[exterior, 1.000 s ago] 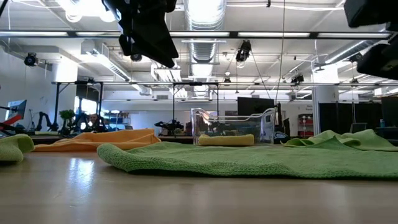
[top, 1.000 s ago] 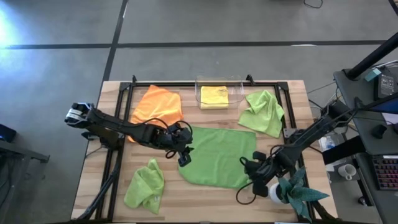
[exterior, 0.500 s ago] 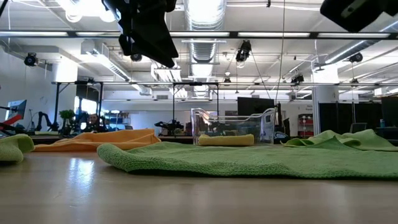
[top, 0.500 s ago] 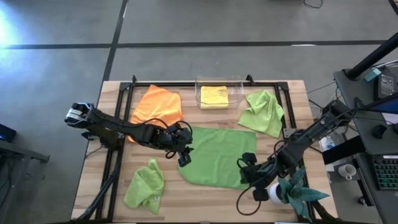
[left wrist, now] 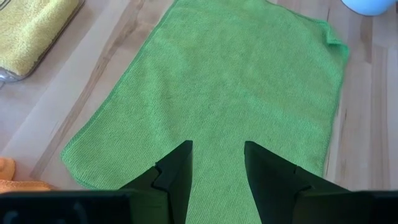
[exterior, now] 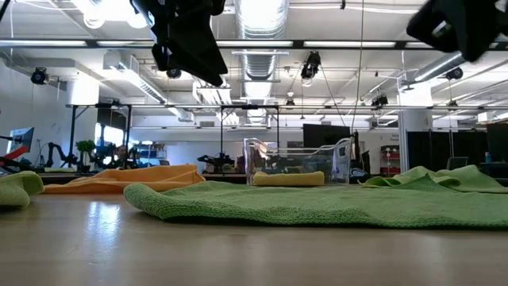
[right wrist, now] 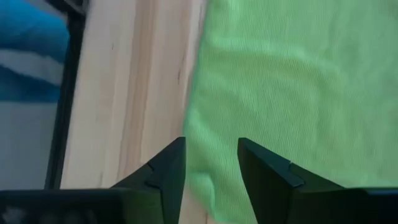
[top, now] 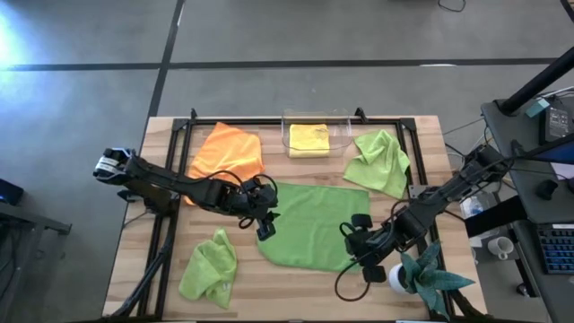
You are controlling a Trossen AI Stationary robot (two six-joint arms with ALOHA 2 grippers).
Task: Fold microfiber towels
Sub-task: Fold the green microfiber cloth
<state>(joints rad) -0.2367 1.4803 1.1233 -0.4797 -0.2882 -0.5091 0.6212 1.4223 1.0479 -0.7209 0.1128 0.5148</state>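
You have both grippers, left and right, parted and empty over opposite short ends of the spread green towel.

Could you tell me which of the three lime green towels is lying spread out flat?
The middle green towel, lying flat between the left claw and right claw. The other two green towels are crumpled.
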